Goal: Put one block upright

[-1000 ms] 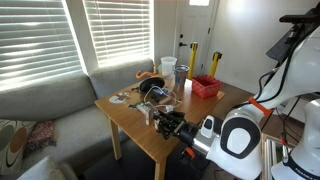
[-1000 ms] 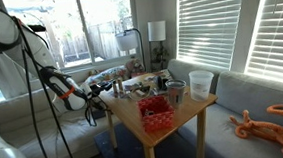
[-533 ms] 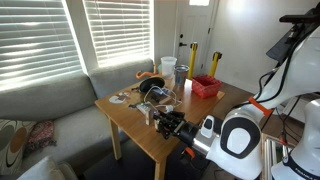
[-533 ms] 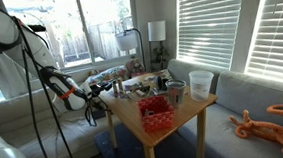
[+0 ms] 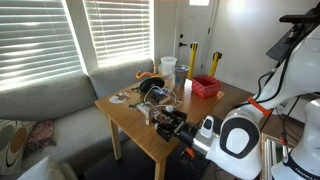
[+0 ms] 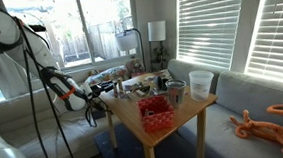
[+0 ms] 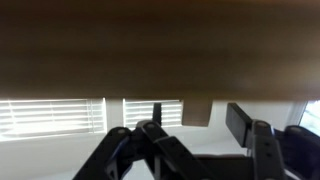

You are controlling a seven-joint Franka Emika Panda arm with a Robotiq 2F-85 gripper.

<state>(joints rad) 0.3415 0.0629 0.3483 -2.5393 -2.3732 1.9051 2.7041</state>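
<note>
The wrist view stands upside down, with the brown table (image 7: 160, 40) across the top. A small tan block (image 7: 197, 112) stands on end on that table, between the fingers of my gripper (image 7: 197, 118). The jaws are open: the dark right finger (image 7: 240, 122) is clear of the block with a gap between them. The left finger is partly lost among dark linkage. In both exterior views the gripper (image 5: 166, 122) (image 6: 104, 90) sits low at the wooden table's edge (image 5: 200, 118), and in one of them the block can be made out beside the fingers.
A red basket (image 5: 206, 86) (image 6: 156, 110), a clear plastic cup (image 5: 168, 68) (image 6: 201, 83), a black round object (image 5: 155, 90) and small clutter share the table. A grey couch (image 5: 50, 100) runs beside it, with an orange toy (image 6: 275, 120) on it.
The arm has stayed at the table's edge. Any movement of the jaws is too small to make out in the exterior views.
</note>
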